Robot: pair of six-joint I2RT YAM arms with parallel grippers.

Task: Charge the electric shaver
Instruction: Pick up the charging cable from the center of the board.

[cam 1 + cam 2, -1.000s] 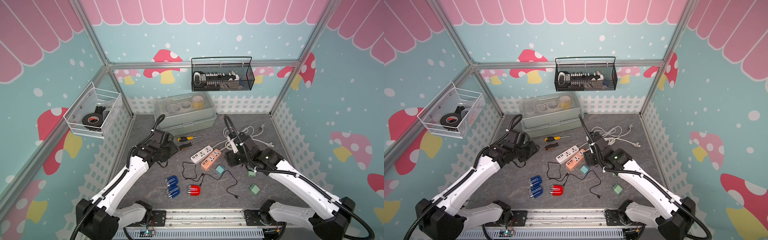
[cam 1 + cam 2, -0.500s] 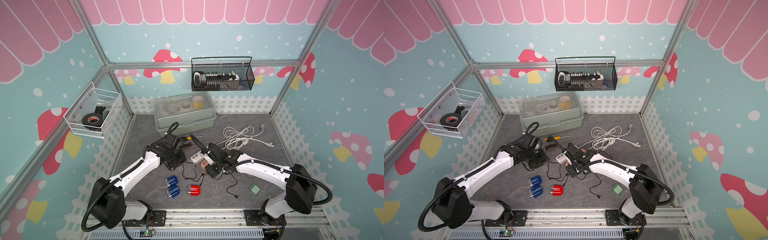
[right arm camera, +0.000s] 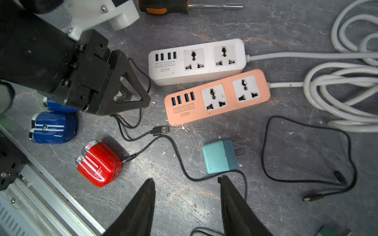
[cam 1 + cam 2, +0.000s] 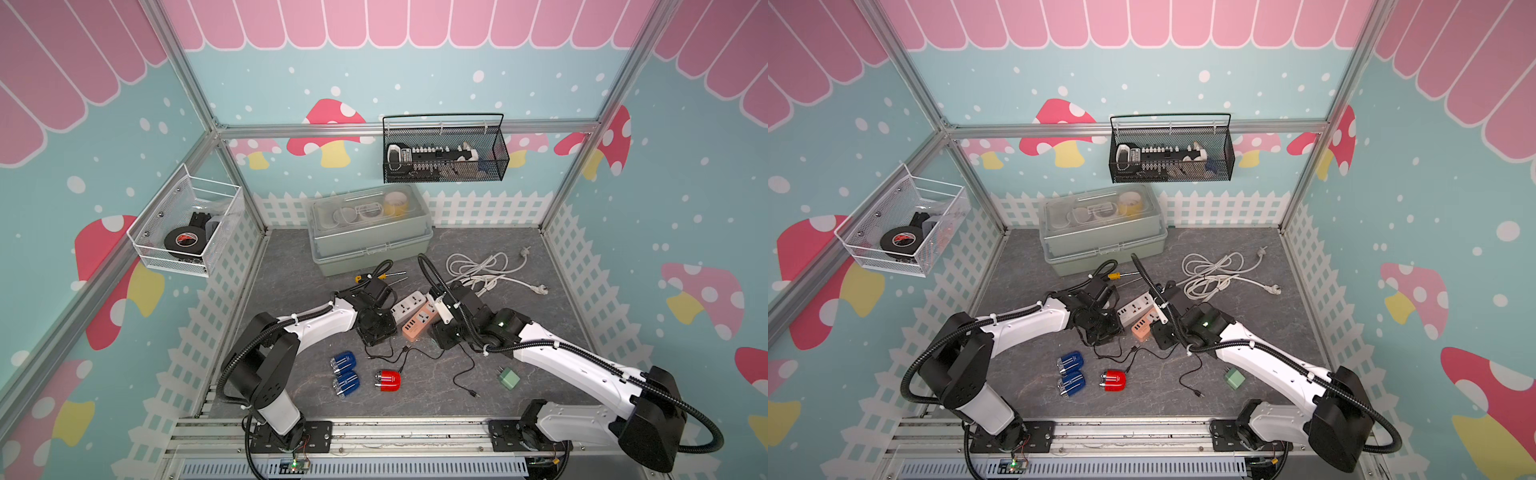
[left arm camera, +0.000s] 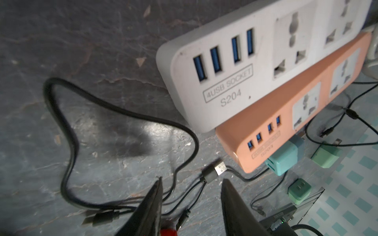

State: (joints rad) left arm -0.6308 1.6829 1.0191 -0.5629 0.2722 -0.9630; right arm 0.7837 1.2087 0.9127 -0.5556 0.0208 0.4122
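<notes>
On white strip (image 3: 206,78) and orange strip (image 3: 225,114), "4USB SOCKET S204"; left claw (image 5: 192,180), right claw (image 3: 186,178) both apart.

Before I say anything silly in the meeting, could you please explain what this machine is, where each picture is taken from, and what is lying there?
Gladly. The machine is two white robot arms standing at the front edge of a grey table, each ending in a two-fingered hand. Both top views look down on the whole booth from above. The other two pictures come from a camera on each wrist, looking out past that arm's fingers. The left hand and the right hand are both open and hold nothing. On the table lie a white power strip, an orange power strip, a red shaver, two blue shavers and a teal adapter. A loose USB plug lies near the orange strip, in no socket.
</notes>
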